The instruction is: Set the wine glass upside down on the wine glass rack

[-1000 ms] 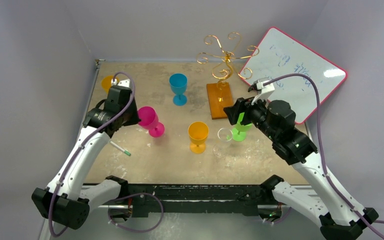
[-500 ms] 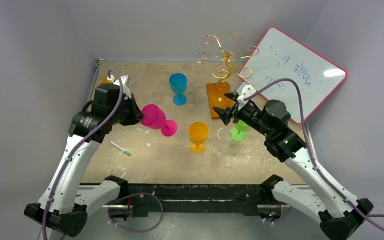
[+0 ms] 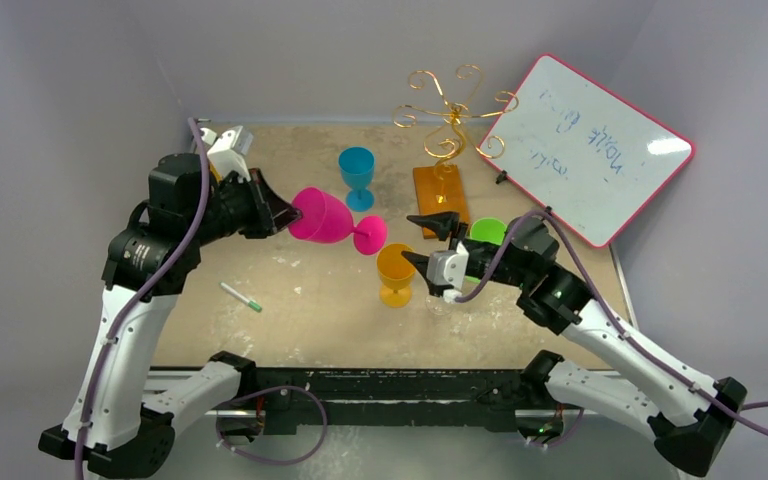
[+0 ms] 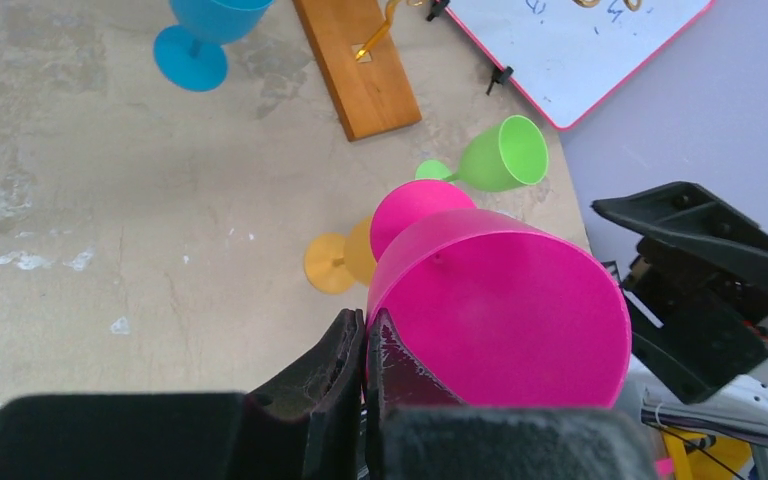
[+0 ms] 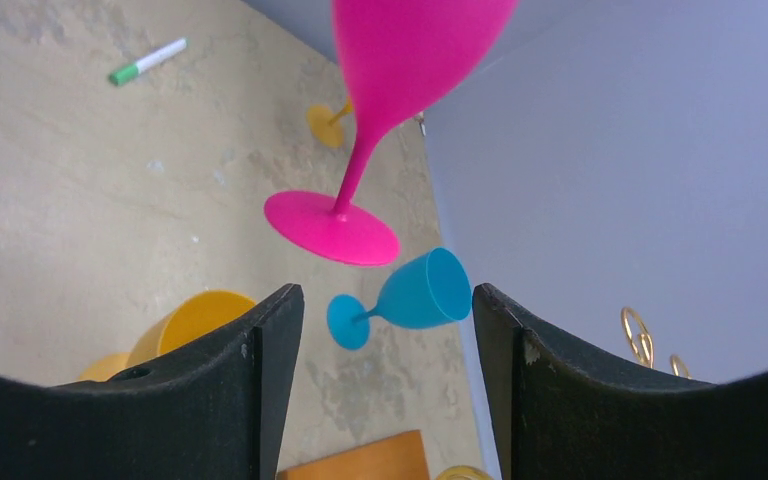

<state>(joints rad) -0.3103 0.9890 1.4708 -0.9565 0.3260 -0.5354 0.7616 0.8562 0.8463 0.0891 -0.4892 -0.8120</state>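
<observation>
The pink wine glass (image 3: 325,217) hangs in the air on its side, its foot (image 3: 370,237) pointing right. My left gripper (image 3: 282,212) is shut on its rim; in the left wrist view the fingers (image 4: 345,350) pinch the bowl wall (image 4: 500,300). My right gripper (image 3: 420,241) is open and empty, facing left just right of the foot; in the right wrist view (image 5: 385,305) the pink foot (image 5: 330,228) hangs ahead, above the jaws. The gold wire rack (image 3: 450,120) stands on its wooden base (image 3: 438,198) at the back.
A blue glass (image 3: 357,175), an orange glass (image 3: 396,272) and a green glass (image 3: 487,230) stand on the table. A clear glass lies under my right wrist. A green marker (image 3: 242,297) lies left. The pink-framed whiteboard (image 3: 585,140) leans at the back right.
My left arm has lifted the pink glass, tipped it sideways and carried it right. My right arm has left the green glass and turned left, jaws open toward the pink foot.
</observation>
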